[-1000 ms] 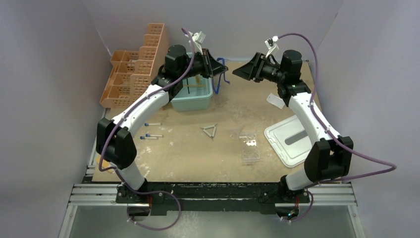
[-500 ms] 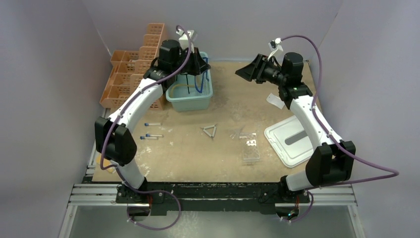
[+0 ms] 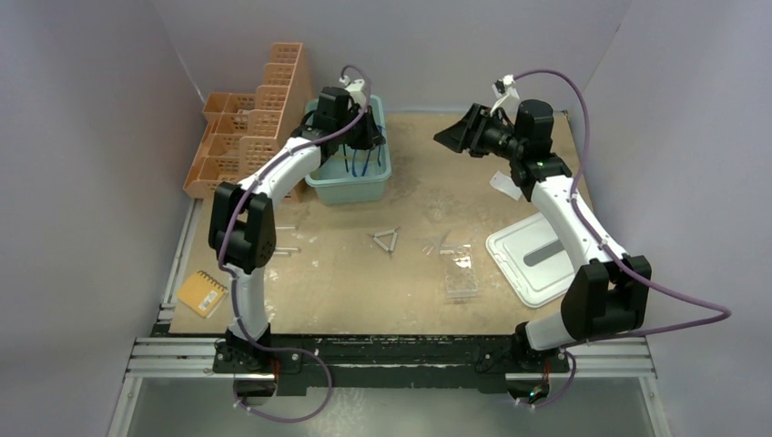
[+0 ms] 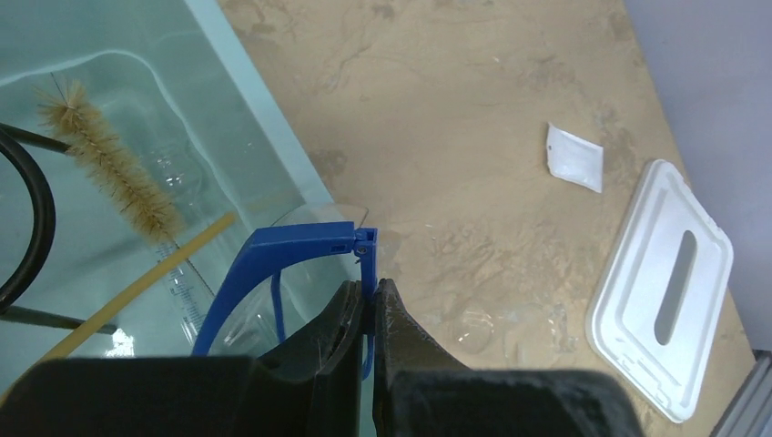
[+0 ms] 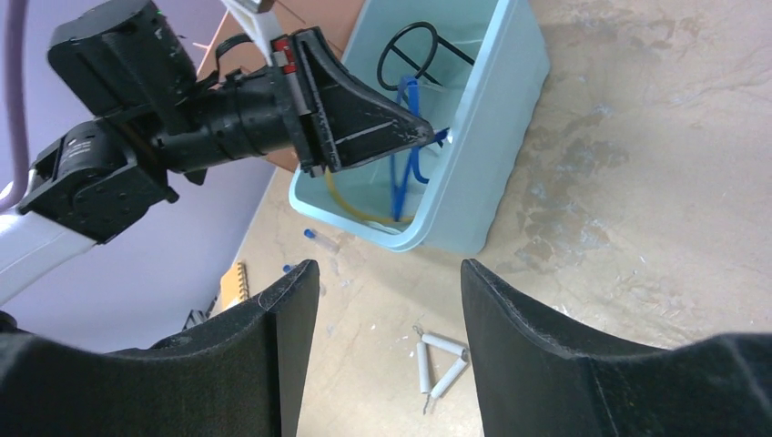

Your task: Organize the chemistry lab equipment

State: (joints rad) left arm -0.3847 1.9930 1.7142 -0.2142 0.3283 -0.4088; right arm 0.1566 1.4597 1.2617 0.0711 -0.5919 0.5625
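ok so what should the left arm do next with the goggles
Probably open the left gripper: it is shut on the goggles at the temple, and they hang inside the bin, so releasing should drop them in.

Top view: high at the near edge, looking down, blue bin (image 3: 351, 191) far back. Left wrist: close over bin (image 4: 237, 100). Right wrist: facing bin (image 5: 473, 182), farther. All share it.

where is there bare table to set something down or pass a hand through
Bare table lies between the teal bin and the white packet, and along the near edge in front of the wire triangle. Crowded: inside the bin, where the left gripper holds the blue-framed goggles, and around the clear tube rack.
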